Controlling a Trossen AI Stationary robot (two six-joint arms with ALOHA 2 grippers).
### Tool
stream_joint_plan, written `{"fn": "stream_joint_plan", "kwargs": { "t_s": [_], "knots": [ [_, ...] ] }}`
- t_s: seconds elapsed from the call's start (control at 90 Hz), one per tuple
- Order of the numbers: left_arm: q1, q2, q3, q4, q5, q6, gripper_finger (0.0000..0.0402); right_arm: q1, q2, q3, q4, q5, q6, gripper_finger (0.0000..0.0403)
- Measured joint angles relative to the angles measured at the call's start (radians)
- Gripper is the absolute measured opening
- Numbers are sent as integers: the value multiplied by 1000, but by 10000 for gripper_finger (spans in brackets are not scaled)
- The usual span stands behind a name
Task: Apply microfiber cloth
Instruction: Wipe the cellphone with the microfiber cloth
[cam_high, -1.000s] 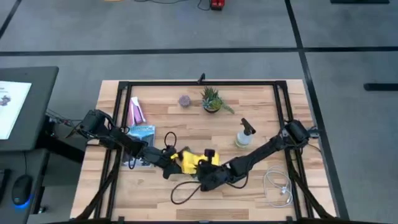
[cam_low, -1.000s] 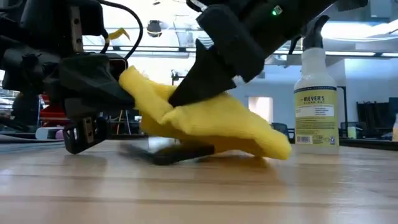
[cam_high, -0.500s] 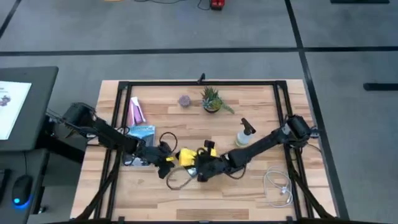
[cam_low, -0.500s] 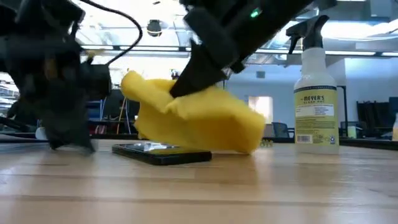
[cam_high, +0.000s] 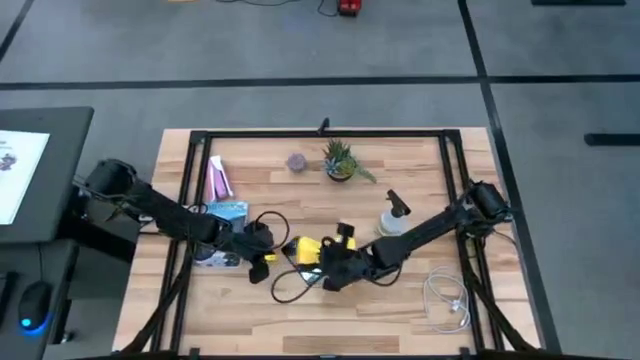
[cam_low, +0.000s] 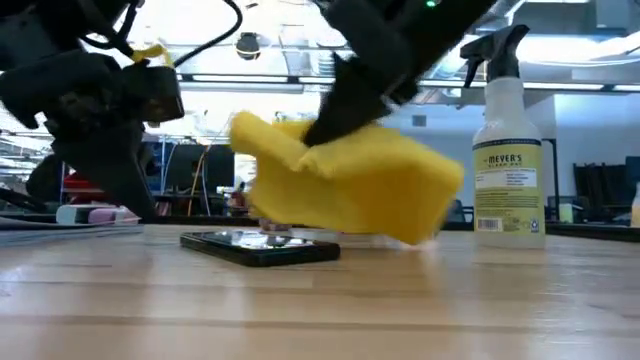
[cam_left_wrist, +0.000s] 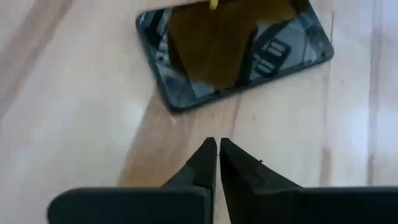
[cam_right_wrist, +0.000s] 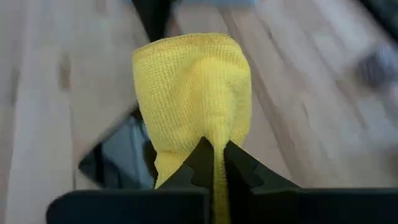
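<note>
The right gripper (cam_low: 325, 135) has lifted the cloth (cam_low: 350, 180) off the phone (cam_low: 260, 246); the left gripper (cam_high: 262, 262) hovers just beside the phone.

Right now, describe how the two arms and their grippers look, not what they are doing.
Both arms are dark, nearly black, jointed links running in from the table's side edges. The left gripper ends in two slim, tapered black fingers on a broad black bar; the right gripper is built the same. A black cable loops above the left arm, which carries a small yellow tag.
</note>
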Motion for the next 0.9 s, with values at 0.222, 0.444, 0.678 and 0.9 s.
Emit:
{"fn": "stream_joint_plan", "kwargs": {
  "t_s": [0.222, 0.444, 0.678, 0.9],
  "knots": [
    [-57, 130, 3, 58, -9, -230, 3, -7, 32, 0, -218, -10, 268, 0],
    [-67, 186, 2, 166, 1, -283, 62, -14, 46, 1, -193, -92, 265, 44],
    [-68, 187, 2, 182, -12, -345, 123, -18, 6, 65, -95, -220, 161, 170],
    [-69, 237, 2, 194, -90, -442, 129, -110, 97, 66, 254, -543, 117, 242]
  ]
}}
